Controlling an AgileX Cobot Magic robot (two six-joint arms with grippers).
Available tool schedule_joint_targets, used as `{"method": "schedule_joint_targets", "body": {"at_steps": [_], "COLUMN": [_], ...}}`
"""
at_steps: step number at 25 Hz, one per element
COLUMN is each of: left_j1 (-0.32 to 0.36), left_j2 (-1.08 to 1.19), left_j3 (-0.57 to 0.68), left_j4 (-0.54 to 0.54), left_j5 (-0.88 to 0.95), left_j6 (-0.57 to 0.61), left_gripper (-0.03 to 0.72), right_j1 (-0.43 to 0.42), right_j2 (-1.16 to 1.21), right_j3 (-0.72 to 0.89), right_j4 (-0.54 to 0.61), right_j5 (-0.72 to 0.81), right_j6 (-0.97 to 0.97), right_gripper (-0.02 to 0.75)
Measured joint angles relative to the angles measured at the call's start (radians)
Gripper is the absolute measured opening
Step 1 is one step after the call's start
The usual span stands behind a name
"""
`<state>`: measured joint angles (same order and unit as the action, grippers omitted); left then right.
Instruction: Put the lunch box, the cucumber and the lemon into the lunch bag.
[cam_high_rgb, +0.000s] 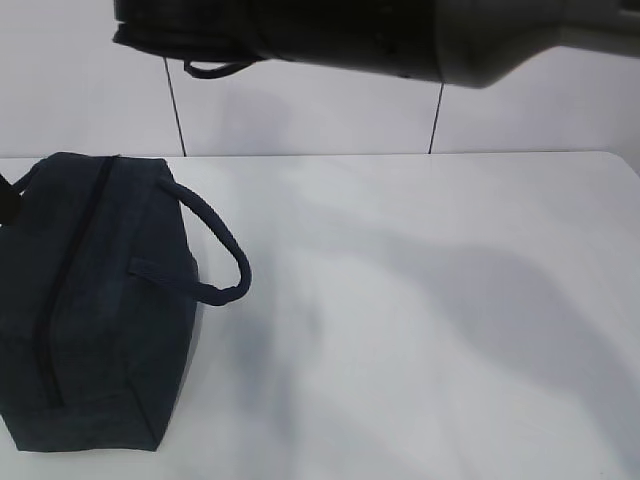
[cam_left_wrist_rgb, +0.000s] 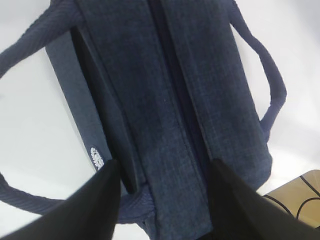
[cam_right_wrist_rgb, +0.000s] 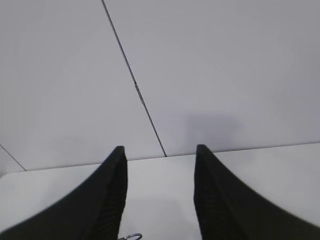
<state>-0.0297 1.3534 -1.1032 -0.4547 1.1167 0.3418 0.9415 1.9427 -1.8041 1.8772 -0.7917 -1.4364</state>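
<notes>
The lunch bag (cam_high_rgb: 95, 300) lies on the left of the white table (cam_high_rgb: 420, 300), dark navy, with its top zipper (cam_left_wrist_rgb: 175, 100) closed and a loop handle (cam_high_rgb: 220, 245) arching to the right. My left gripper (cam_left_wrist_rgb: 165, 167) hovers at one end of the bag. Its black fingers (cam_left_wrist_rgb: 100, 200) stand apart on either side of the top panel, and the fabric between them lies flat, not pinched. My right gripper (cam_right_wrist_rgb: 160, 155) is open and empty, facing the back wall above the table. The lunch box, the cucumber and the lemon are out of view.
The right arm (cam_high_rgb: 400, 40) spans the top of the exterior view, with a cable loop (cam_high_rgb: 215, 68) hanging from it. A small metal ring (cam_right_wrist_rgb: 131, 236) peeks in at the bottom edge of the right wrist view. Wooden floor (cam_left_wrist_rgb: 295, 197) shows past the table edge.
</notes>
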Motion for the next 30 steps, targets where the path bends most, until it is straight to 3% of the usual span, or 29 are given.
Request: {"method": "schedule_joint_targets", "body": {"at_steps": [7,17,26,30], "left_j1": [0.0,0.0,0.0,0.0], "left_j2": [0.0,0.0,0.0,0.0], "left_j3": [0.0,0.0,0.0,0.0], "left_j4": [0.0,0.0,0.032,0.032], "left_j5": [0.0,0.016,0.061,0.075], "left_j6": [-0.002,-0.009,-0.043,-0.046], "left_gripper": [0.4,0.399,0.398,0.398], "right_j1": [0.0,0.0,0.0,-0.017], "right_j2": [0.0,-0.004,-0.164,-0.215], "right_j3": [0.0,0.005,0.269,0.367], "right_j4": [0.0,0.0,0.0,-0.001], "right_j5": [0.007,0.258,0.365,0.515], "right_j6": [0.245,0.596,0.838,0.858], "right_gripper": [0.319,0.319,0.319,0.319]}}
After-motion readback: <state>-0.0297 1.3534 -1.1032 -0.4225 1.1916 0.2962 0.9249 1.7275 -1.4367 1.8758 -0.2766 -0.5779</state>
